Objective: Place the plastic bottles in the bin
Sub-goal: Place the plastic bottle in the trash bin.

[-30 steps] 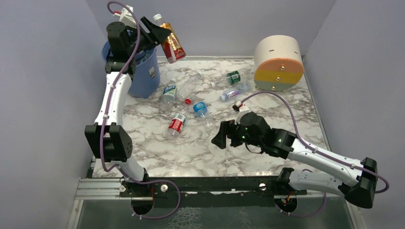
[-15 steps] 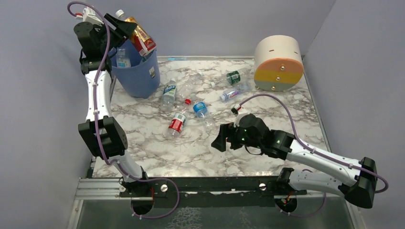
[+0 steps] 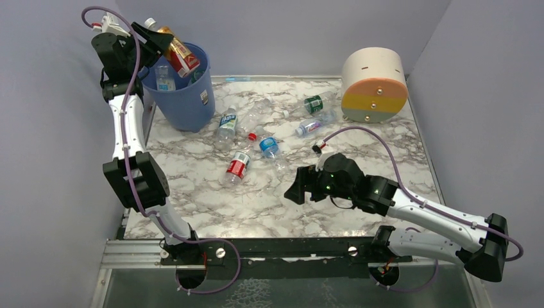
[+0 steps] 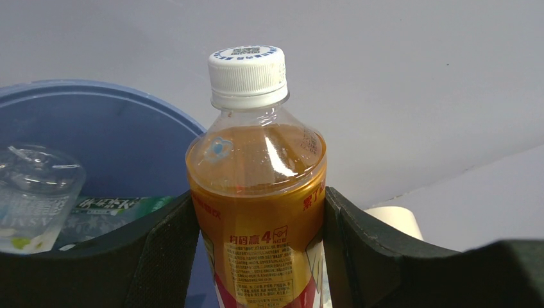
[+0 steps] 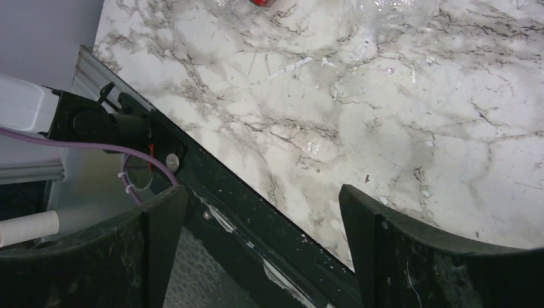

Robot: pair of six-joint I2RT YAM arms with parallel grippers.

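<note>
Top external: left gripper (image 3: 160,43) clamped on amber plastic bottle with red label (image 3: 180,56), tilted above rim of tall round blue plastic bin (image 3: 187,106) in far-left corner, grey walls (image 3: 58,128) close. Right gripper (image 3: 296,187) wide open, empty, low over marble tabletop (image 3: 256,212) near front edge; loose clear plastic bottles (image 3: 237,165) just beyond, apart.

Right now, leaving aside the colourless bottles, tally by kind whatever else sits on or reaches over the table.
Tall round blue plastic bucket: 1
Cream, orange and yellow round drum: 1
Amber plastic bottle with red label: 1
Robot arms: 2, left arm and right arm
Total: 5
</note>
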